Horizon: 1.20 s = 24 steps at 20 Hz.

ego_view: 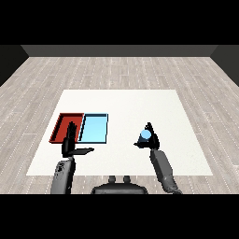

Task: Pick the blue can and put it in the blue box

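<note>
Nearest, the left hand [70, 144] rests over the near left part of the white table [135, 102], its fingers straight and pointing away, its thumb stuck out to the right, holding nothing; the fingertips are over the middle of the red tray [59, 122]. To the right, the right hand [151, 139] is open around the blue can [145, 135], which stands on the table, well apart from both trays. Farther back, the light blue tray [95, 117] lies touching the red tray's right side.
</note>
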Motion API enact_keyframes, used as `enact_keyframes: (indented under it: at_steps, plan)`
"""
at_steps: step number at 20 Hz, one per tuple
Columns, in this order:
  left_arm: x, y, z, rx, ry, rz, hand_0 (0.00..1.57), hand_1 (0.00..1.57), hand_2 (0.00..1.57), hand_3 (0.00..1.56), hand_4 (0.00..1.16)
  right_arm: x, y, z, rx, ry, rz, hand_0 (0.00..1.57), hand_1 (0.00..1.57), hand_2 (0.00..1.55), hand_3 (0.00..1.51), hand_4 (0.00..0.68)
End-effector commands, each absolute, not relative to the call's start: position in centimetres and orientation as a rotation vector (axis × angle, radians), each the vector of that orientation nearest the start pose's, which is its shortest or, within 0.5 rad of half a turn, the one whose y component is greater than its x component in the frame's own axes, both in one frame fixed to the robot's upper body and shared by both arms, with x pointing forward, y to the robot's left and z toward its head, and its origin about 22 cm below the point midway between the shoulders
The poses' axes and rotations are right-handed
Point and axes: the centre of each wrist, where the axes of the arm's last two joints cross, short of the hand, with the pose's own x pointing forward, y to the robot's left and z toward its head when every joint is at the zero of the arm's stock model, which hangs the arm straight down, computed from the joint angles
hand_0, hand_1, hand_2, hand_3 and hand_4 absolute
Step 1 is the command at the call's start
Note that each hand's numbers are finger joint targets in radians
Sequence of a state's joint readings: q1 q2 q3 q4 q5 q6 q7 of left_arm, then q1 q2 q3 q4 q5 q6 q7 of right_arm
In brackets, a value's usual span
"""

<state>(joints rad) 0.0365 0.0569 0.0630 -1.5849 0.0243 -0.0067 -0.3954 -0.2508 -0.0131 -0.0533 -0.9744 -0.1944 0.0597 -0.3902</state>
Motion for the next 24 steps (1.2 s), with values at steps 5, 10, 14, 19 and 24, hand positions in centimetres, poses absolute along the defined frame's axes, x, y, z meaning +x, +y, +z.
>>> enact_keyframes:
  at_steps: [5, 10, 14, 19, 24]
  plan:
    - [22.6, 23.5, -0.2, 0.062, -1.954, 0.035, 0.00, 0.00, 0.00, 0.00, 0.00, 29.8, -20.4, -7.4, 0.015, -1.520, -0.098, 1.46, 1.46, 1.45, 1.42, 0.469]
    - [23.1, 25.1, -1.3, 0.087, -1.937, 0.013, 0.00, 0.00, 0.00, 0.00, 0.00, 30.2, -20.2, -8.3, -0.014, -1.527, -0.112, 1.46, 1.46, 1.46, 1.44, 0.543]
    - [22.4, 23.5, -1.6, 0.056, -1.933, 0.016, 0.00, 0.00, 0.00, 0.00, 0.00, 29.2, -19.2, -7.3, 0.011, -1.592, -0.095, 1.45, 1.45, 1.44, 1.31, 0.481]
    - [22.9, 25.7, 0.6, 0.058, -1.917, -0.020, 0.00, 0.00, 0.00, 0.00, 0.00, 28.9, -18.4, -4.5, -0.038, -1.680, -0.019, 1.45, 1.45, 1.47, 1.35, 0.477]
    - [23.3, 24.0, 0.2, 0.017, -1.924, -0.049, 0.00, 0.00, 0.00, 0.00, 0.00, 30.8, -17.8, -3.5, -0.025, -1.766, -0.009, 1.46, 1.46, 1.48, 1.35, 0.518]
